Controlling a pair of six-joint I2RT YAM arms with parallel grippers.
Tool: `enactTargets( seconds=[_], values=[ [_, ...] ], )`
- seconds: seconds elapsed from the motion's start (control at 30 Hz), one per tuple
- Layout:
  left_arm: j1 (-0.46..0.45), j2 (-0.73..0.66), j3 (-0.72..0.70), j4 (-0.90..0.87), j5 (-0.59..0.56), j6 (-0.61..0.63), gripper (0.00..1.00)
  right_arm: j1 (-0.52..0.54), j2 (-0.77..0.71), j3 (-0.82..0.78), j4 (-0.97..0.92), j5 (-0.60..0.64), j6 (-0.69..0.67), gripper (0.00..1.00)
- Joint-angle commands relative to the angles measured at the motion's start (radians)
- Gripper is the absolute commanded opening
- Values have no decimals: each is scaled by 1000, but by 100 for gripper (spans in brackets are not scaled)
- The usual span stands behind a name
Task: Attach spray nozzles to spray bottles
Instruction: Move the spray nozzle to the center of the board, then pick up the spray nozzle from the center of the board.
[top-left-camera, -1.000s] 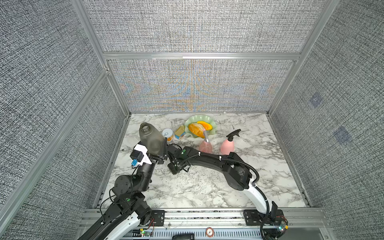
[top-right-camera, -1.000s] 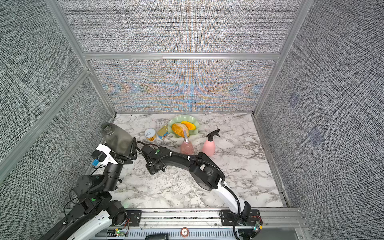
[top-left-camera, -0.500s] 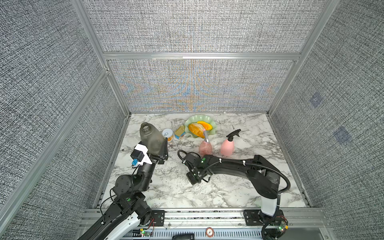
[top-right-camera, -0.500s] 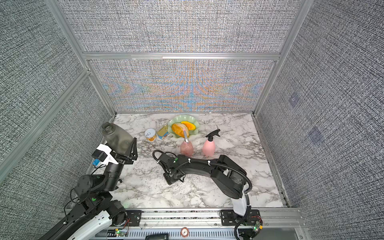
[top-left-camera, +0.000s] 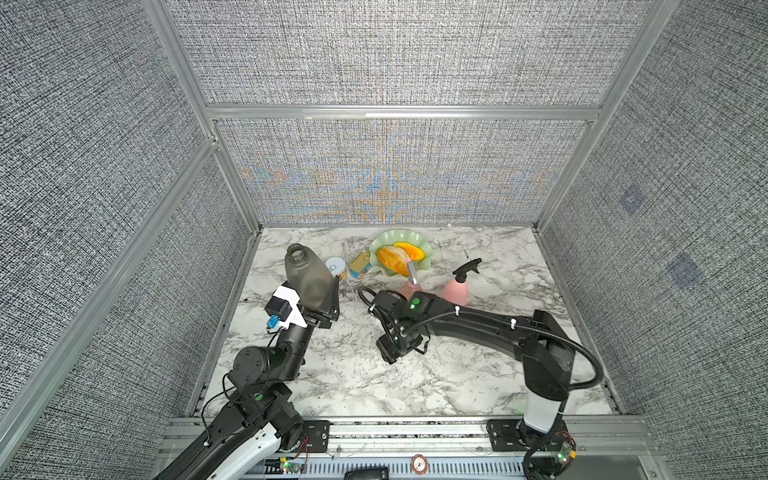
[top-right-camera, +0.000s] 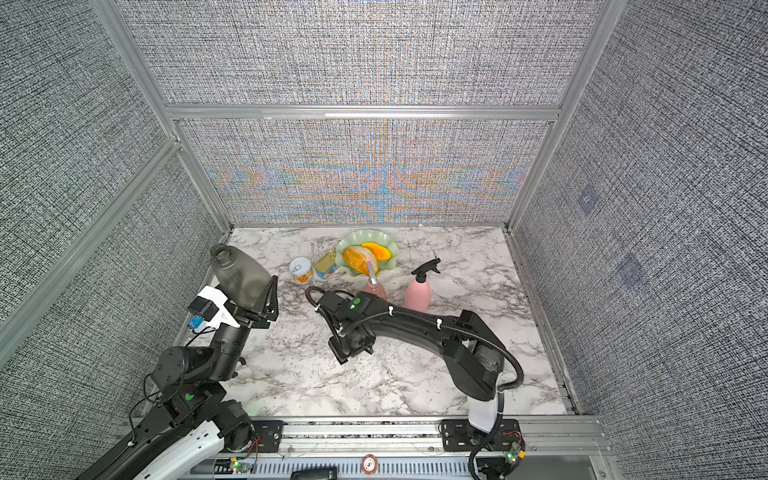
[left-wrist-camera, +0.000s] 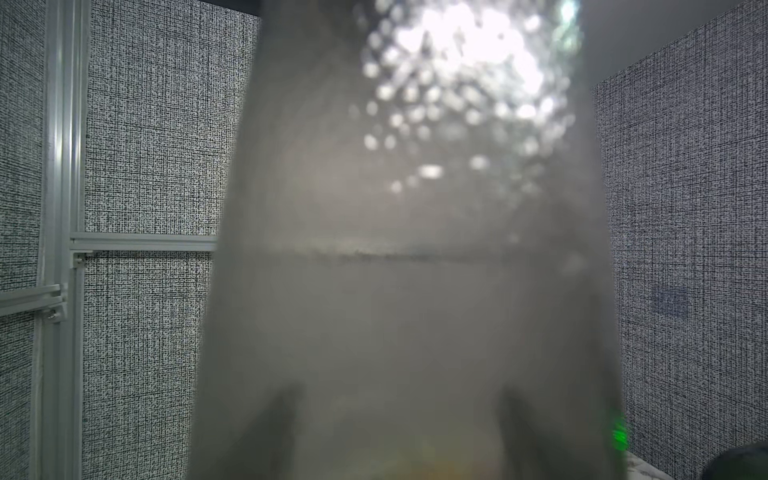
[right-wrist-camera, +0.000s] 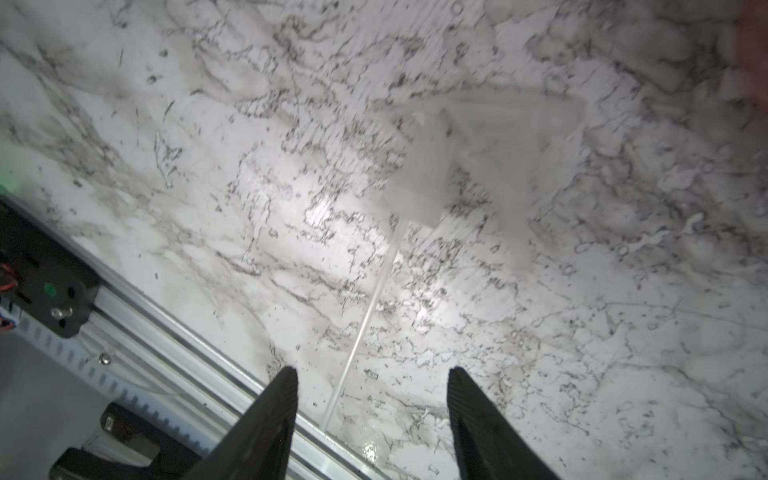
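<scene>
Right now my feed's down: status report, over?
Left hand shut on smoky grey translucent bottle, neck bare. Right hand open over pale clear trigger nozzle, loose on marble tabletop. Nothing between hand and nozzle.

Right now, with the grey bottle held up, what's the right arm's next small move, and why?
Probably ease the right gripper forward onto the pale nozzle head and close. Its jaws stand open and empty, the dip tube running between them, while the left gripper holds the grey bottle, neck uncapped.

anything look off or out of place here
The pale nozzle is loose over the marble table, blurred, beyond the open right fingers, gripped by nothing. The grey-and-pink nozzle sits tilted in its clear pink bottle.
</scene>
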Motion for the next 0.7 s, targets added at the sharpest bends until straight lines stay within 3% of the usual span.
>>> enactTargets(
  seconds=[0.0,0.27,0.43,0.67],
  values=[
    [0,1,5,19,12,-10,66,-26,71,78,-84,-45,-29,61],
    [-1,18,11,13,43,-23,66,-60,260,293,-170,-27,-26,50],
    [0,25,17,5,69,-37,66,-62,292,315,-192,31,-17,49],
    [0,26,19,-3,76,-40,65,-64,330,301,-141,-33,2,48]
  ],
)
